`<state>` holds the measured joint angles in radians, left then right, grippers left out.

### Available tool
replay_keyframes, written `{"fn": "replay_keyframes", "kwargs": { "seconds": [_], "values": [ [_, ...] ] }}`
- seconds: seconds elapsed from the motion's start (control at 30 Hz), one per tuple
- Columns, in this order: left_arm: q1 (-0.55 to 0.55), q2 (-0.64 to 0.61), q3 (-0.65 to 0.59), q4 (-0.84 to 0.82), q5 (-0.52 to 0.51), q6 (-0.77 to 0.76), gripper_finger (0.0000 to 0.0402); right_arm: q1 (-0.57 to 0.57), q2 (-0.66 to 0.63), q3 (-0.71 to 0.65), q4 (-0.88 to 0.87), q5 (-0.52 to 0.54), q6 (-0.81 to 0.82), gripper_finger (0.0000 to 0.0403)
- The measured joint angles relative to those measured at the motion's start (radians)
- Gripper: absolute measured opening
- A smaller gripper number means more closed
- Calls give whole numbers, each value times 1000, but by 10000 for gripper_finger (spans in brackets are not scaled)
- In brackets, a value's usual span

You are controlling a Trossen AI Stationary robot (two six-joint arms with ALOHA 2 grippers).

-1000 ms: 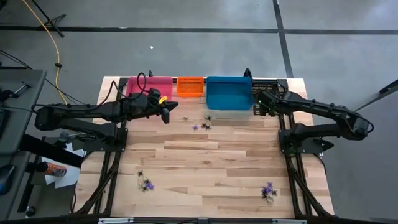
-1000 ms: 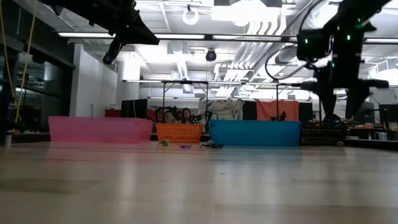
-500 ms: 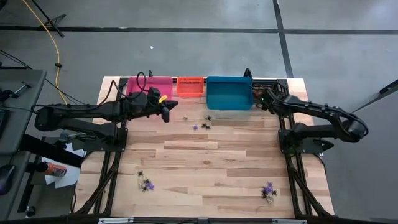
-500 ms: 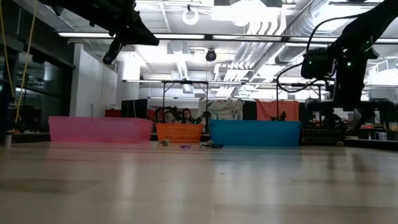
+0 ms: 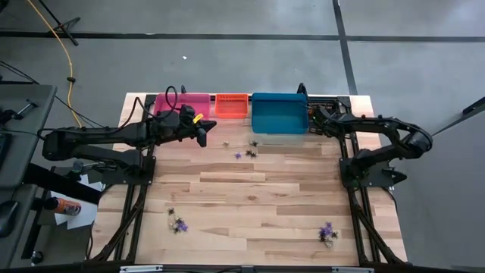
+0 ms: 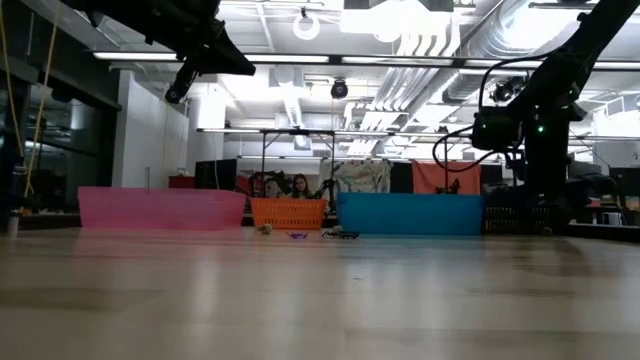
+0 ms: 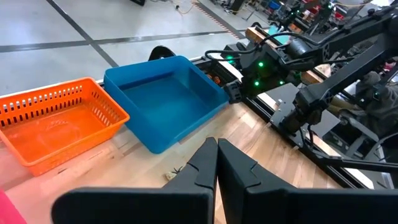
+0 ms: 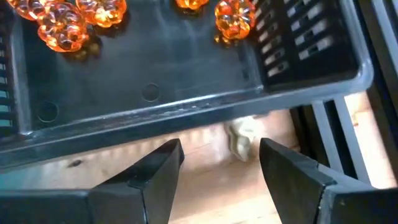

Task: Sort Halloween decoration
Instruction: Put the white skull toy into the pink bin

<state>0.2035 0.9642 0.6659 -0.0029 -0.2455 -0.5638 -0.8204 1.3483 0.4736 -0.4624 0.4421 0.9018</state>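
Along the far edge of the wooden table (image 5: 250, 189) four bins stand in a row: a pink bin (image 5: 184, 103), an orange basket (image 5: 232, 105), a blue bin (image 5: 279, 112) and, at the three o'clock end, a black tray (image 8: 155, 81). The right arm reaches in from the three o'clock side, elbow bent outward, forearm stretched toward the gap between the blue bin and the black tray. The right gripper (image 8: 221, 163) points down with its fingers (image 8: 152, 168) spread wide and nothing between them, poised over a pale whitish trinket (image 8: 240, 138) lying on the wood just beside the tray's near wall. Inside the tray sit clear orange pumpkin beads (image 8: 62, 28). The left arm stretches nearly straight from the nine o'clock side, raised above the table, and the left gripper (image 5: 202, 133) hangs in front of the pink bin with its fingers pressed together, holding nothing that I can see. Purple and black trinkets (image 5: 248, 150) lie in front of the blue bin; more sit near the front edge at seven o'clock (image 5: 177, 222) and five o'clock (image 5: 327, 232).
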Motion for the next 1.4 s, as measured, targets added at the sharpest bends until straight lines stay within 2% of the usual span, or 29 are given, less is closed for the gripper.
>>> {"fn": "replay_keyframes", "kwargs": {
  "seconds": [0.37, 0.63, 1.07, 1.4],
  "values": [
    [0, 0, 0, 0, -3, 0, 0, -49, 19, 1, 10, 5, -21, 216],
    [0, 0, 0, 0, -3, -7, 0, -106, 20, 0, 18, -9, -54, 160],
    [0, 0, 0, 0, -3, -8, 0, -109, 20, 0, 7, -60, -73, 79],
    [0, 0, 0, 0, -3, -10, 0, -110, 20, 0, -9, -106, -97, 51]
  ]
}}
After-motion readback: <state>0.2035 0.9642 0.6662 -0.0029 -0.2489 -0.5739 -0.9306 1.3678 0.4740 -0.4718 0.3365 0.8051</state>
